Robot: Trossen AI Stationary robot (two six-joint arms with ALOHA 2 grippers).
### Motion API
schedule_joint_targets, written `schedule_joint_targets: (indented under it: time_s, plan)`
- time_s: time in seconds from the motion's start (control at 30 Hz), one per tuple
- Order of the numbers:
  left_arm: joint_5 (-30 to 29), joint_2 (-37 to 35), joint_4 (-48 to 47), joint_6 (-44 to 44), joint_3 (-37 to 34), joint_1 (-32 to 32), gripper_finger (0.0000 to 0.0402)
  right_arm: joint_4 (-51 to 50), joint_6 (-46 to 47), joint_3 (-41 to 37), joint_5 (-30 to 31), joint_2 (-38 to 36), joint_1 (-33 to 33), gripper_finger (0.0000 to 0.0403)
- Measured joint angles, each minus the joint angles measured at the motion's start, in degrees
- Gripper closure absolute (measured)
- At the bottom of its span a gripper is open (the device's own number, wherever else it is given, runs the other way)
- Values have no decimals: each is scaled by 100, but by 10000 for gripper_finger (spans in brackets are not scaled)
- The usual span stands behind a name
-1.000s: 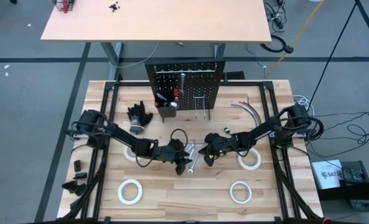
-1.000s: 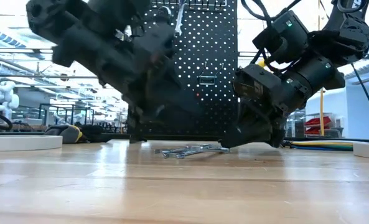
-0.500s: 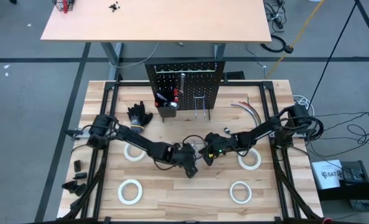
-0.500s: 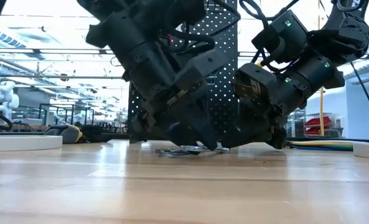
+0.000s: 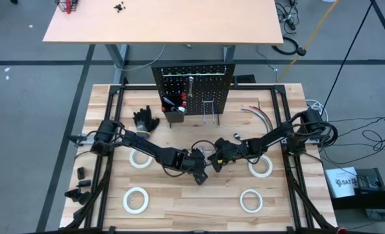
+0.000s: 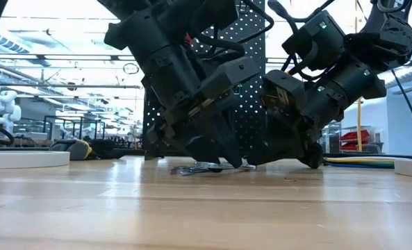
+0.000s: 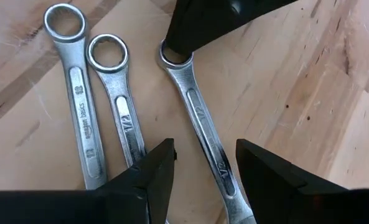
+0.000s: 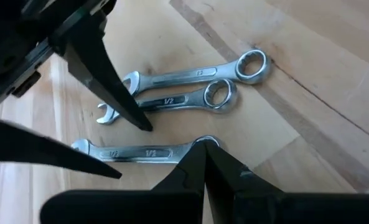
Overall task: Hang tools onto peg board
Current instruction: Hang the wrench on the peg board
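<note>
Three silver wrenches [image 7: 119,93] lie flat, side by side, at the table's middle [image 5: 200,158]. My left gripper [image 7: 203,180] is open and low over them. Its fingers stand on either side of the shaft [image 7: 209,140] of the outer wrench [image 8: 144,152]. My right gripper [image 8: 203,163] is shut, its tips on that wrench's ring end. The black peg board [image 5: 195,88] stands at the far edge with a bin [image 5: 174,115], wire hooks [image 5: 211,112] and one wrench hanging [image 5: 190,84]. My right gripper presses its shut fingertips [image 7: 200,28] down on the ring end [image 7: 170,60] of the outer wrench. It comes slanting down from the table's right. The wrench lies flat on the wood.
Tape rolls lie around the arms [image 5: 136,199] [image 5: 250,200] [image 5: 261,167] [image 5: 137,158]. Black gloves [image 5: 145,120] lie left of the bin, thin cables [image 5: 257,112] to the board's right. Both grippers crowd the wrenches [image 6: 206,167] in the low view.
My left gripper has come down over the wrenches, ending with its open fingers astride the outer wrench's shaft. My right arm and the wrenches have kept still.
</note>
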Motion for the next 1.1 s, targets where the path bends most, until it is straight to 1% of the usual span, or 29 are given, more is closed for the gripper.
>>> schedule_joint_targets:
  time_s: [0.1,0.23,0.53,0.63,0.77,0.97,1.03,1.1]
  plan:
    - [7,26,-58,-119,4,-19,226,30,187,4,50,2,-2,403]
    - [28,35,-386,-148,23,-19,233,44,551,4,103,2,-11,403]
    - [56,30,-498,-172,10,16,290,173,1091,-5,119,2,-11,403]
    - [81,30,-430,-144,6,20,296,175,1199,3,146,2,-7,403]
    - [84,41,-737,174,171,23,297,143,1200,4,151,2,-2,403]
    - [209,-38,-1128,638,196,81,297,-97,1193,17,207,-3,82,403]
    - [197,-84,-1131,935,187,77,297,-119,1079,16,316,-2,150,403]
    - [113,-178,-1107,1263,172,30,297,78,782,-2,462,11,254,403]
